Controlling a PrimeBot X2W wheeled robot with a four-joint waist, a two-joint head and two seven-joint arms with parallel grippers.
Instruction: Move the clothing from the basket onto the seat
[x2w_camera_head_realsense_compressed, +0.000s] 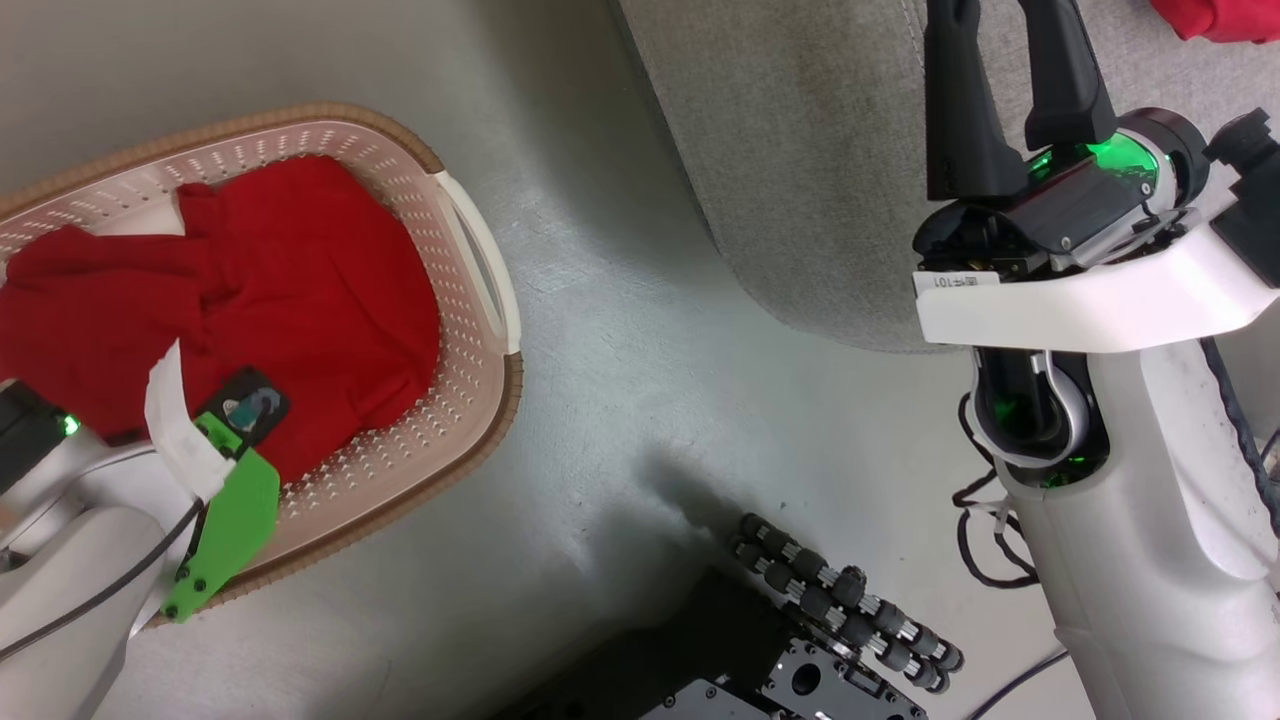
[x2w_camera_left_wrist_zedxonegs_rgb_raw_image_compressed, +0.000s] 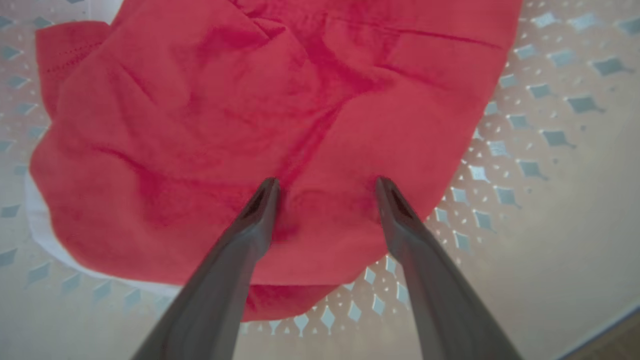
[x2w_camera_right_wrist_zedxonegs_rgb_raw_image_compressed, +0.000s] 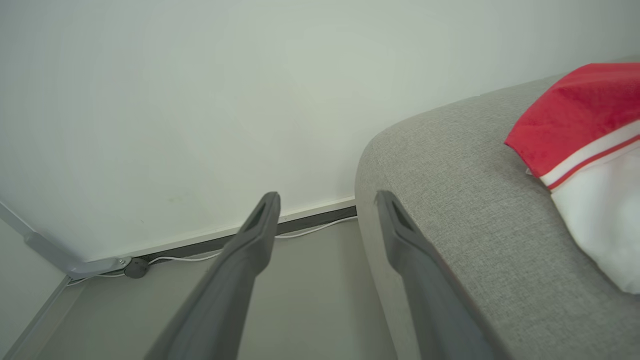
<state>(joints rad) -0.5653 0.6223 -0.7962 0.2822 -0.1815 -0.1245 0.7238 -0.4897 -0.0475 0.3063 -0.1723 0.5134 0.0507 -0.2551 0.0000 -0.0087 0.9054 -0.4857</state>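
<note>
The basket (x2w_camera_head_realsense_compressed: 480, 270), cream with a brown rim, stands on the floor at the left. Red clothing (x2w_camera_head_realsense_compressed: 270, 290) lies heaped inside it. My left gripper (x2w_camera_left_wrist_zedxonegs_rgb_raw_image_compressed: 325, 185) points down into the basket, open, with both fingertips above the red clothing (x2w_camera_left_wrist_zedxonegs_rgb_raw_image_compressed: 280, 100) and nothing between them yet. In the head view my left wrist (x2w_camera_head_realsense_compressed: 235, 440) covers its fingers. The light-grey seat (x2w_camera_head_realsense_compressed: 800, 150) is at the upper right. My right gripper (x2w_camera_head_realsense_compressed: 1000, 40) hovers open over the seat's (x2w_camera_right_wrist_zedxonegs_rgb_raw_image_compressed: 475, 200) edge and holds nothing. Another red and white garment (x2w_camera_right_wrist_zedxonegs_rgb_raw_image_compressed: 580, 120) lies on the seat.
My dark wheeled base (x2w_camera_head_realsense_compressed: 840, 610) with its rollers sits at the bottom centre, and black cables (x2w_camera_head_realsense_compressed: 985, 540) hang beside my right arm. Bare grey floor (x2w_camera_head_realsense_compressed: 620, 350) separates basket and seat. A wall with a baseboard and a white cord (x2w_camera_right_wrist_zedxonegs_rgb_raw_image_compressed: 200, 250) lies past the seat.
</note>
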